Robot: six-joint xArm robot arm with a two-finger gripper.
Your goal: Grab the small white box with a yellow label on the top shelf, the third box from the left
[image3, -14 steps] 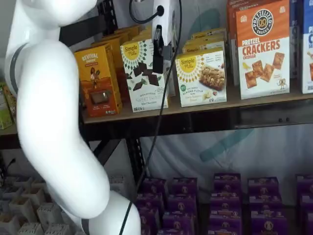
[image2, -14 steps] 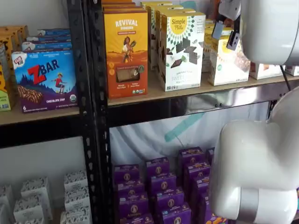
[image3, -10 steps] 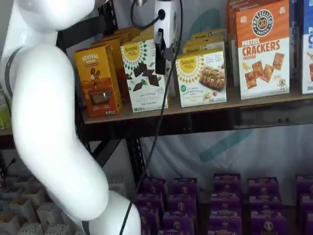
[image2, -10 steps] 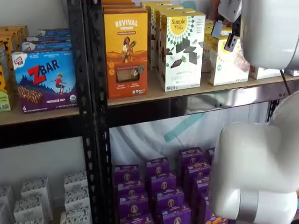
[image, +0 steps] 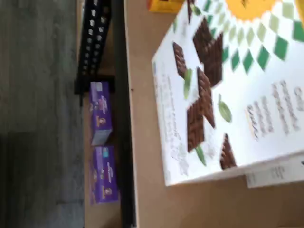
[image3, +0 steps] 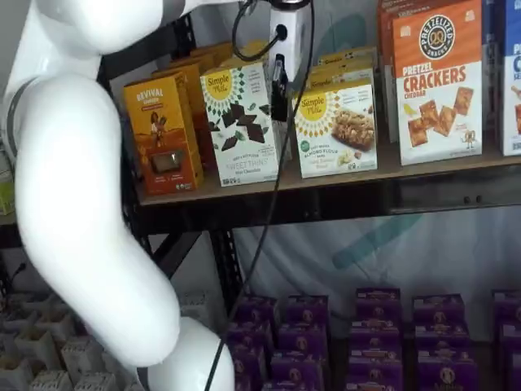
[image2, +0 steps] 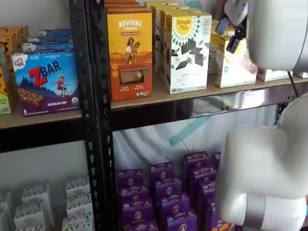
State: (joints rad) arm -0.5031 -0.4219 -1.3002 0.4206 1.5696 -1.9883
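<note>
The small white box (image3: 335, 128) with the yellow sunburst label stands on the top shelf (image3: 407, 168), right of a taller white carton with dark diamonds (image3: 240, 122). In one shelf view my gripper (image3: 279, 91) hangs in front of the gap between these two cartons, near their upper halves. In a shelf view the gripper (image2: 228, 34) shows two dark fingers with a gap between them, empty, in front of the small white box (image2: 237, 66), which my arm partly hides. The wrist view shows mostly the taller carton (image: 223, 95) on the tan board (image: 147, 142).
An orange Revival box (image3: 163, 134) stands left of the taller carton, and an orange pretzel cracker box (image3: 435, 81) right of the small one. More cartons stand behind the front row. Purple boxes (image3: 374, 326) fill the lower level. A black upright (image2: 94, 96) bounds the bay.
My gripper has shifted sideways from the front of the taller carton toward the small white box. The boxes have not moved.
</note>
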